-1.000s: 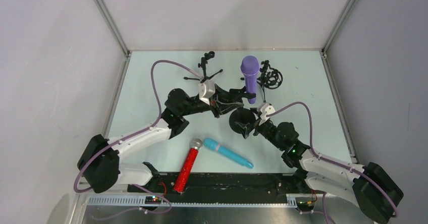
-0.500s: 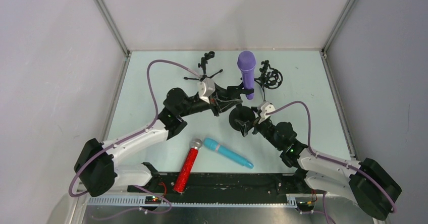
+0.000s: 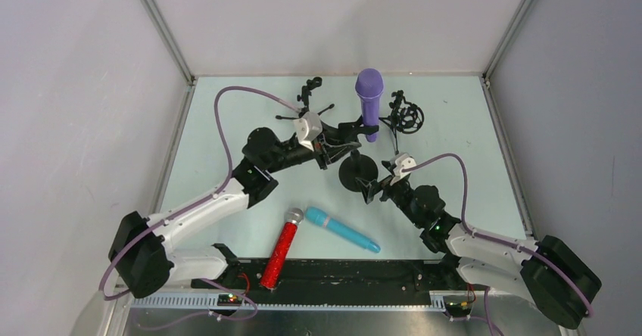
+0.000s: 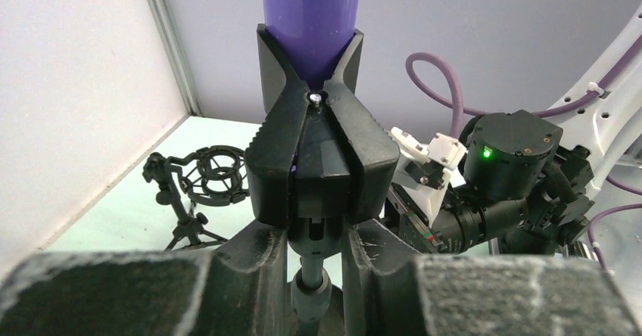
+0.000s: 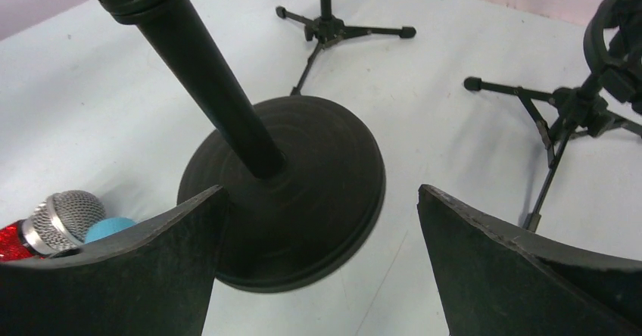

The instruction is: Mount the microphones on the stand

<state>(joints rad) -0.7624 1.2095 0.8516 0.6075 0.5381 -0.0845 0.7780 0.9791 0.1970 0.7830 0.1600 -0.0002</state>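
Worktop [image 3: 227, 124] carries everything, with both arms stretched toward its middle. The left arm [image 3: 197, 211] reaches in from the near-left corner and the right arm [image 3: 484, 245] from the near-right corner.

Between them stands the round-base stand [image 3: 357, 171], a little past the centre toward the far edge. The purple microphone [image 3: 369, 101] sits head-up in its clip [image 4: 314, 154], whose two black halves pinch the handle from below. So the first of three fittings looks done, or nearly so.

The left gripper [image 4: 312, 268] is clamped on the stand's neck just under that clip, its pads hugging the stem on both sides. The right gripper [image 5: 322, 192] is spread wide and holds nothing, with the disc base lying just ahead between its fingers (it may be placed to steady the base, but no contact shows).

The red microphone [image 3: 280, 254] and the teal-blue microphone [image 3: 344, 231] lie loose near the near edge, heads close together and bodies splayed apart. A small tripod stand [image 3: 309, 101] and a shock-mount stand [image 3: 405, 116] wait by the far edge, on either side of the purple one, both unfilled.

The next move, as I judge it, calls for the left fingers to keep their hold and go on moving the stand toward the far left. One arm then has to come back to the near edge for a lying microphone, gripped along its body so it can be turned upright.
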